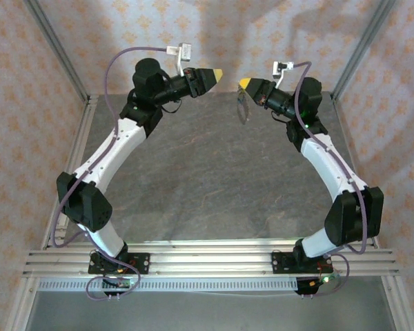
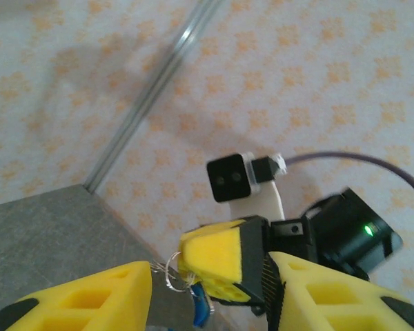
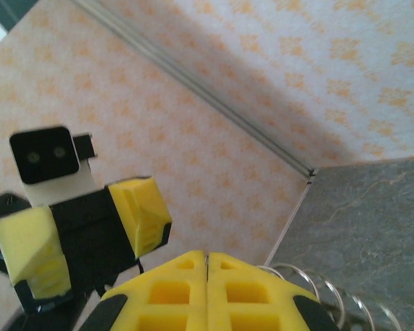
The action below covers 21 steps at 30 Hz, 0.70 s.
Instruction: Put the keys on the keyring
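Both arms are raised at the back of the table, tips facing each other. My right gripper (image 1: pixel 245 83) (image 3: pixel 207 256) is shut, with a thin edge pinched in its seam, and the silvery keyring (image 1: pixel 243 110) (image 3: pixel 293 266) hangs from it as wire loops. In the left wrist view the right gripper's fingers (image 2: pixel 221 262) hold the keyring (image 2: pixel 167 270), with a blue-headed key (image 2: pixel 201 307) dangling just below them. My left gripper (image 1: pixel 214 74) (image 2: pixel 210 269) (image 3: pixel 86 227) is open, its yellow fingers spread a little short of the right fingertips and touching nothing.
The grey stone-patterned table (image 1: pixel 207 179) lies below. Patterned walls and metal frame posts (image 1: pixel 55 48) enclose the back and sides. Aluminium rails (image 1: pixel 207 258) carry the arm bases at the near edge.
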Tool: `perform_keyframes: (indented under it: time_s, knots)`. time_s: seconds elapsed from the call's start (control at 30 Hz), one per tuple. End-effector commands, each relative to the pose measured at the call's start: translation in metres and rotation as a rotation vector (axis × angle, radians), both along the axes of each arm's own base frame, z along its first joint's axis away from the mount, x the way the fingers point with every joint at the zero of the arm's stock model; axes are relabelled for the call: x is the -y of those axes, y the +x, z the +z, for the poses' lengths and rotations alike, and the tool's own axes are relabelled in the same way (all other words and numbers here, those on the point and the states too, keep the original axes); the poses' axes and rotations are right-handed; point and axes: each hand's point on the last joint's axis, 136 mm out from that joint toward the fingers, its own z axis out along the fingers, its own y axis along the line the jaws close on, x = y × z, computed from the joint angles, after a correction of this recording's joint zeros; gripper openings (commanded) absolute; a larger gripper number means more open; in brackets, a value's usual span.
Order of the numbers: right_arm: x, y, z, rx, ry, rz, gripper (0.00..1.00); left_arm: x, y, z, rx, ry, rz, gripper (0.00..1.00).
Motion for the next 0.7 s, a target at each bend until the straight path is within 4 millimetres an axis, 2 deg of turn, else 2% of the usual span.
perform_keyframes:
  time_s: [0.0, 0.13, 0.3, 0.67]
  knots:
    - [-0.007, -0.018, 0.010, 0.074, -0.055, 0.122, 0.00, 0.007, -0.004, -0.017, -0.016, 0.072, -0.119, 0.44]
    - [-0.012, -0.020, 0.009, 0.069, -0.056, 0.182, 0.00, 0.014, -0.006, -0.027, -0.020, 0.126, -0.205, 0.36]
    - [-0.015, -0.021, 0.007, 0.065, -0.060, 0.210, 0.00, 0.018, -0.007, -0.036, -0.027, 0.167, -0.247, 0.35]
    - [-0.015, -0.019, -0.001, 0.048, -0.059, 0.219, 0.00, 0.024, -0.007, -0.042, -0.040, 0.158, -0.299, 0.31]
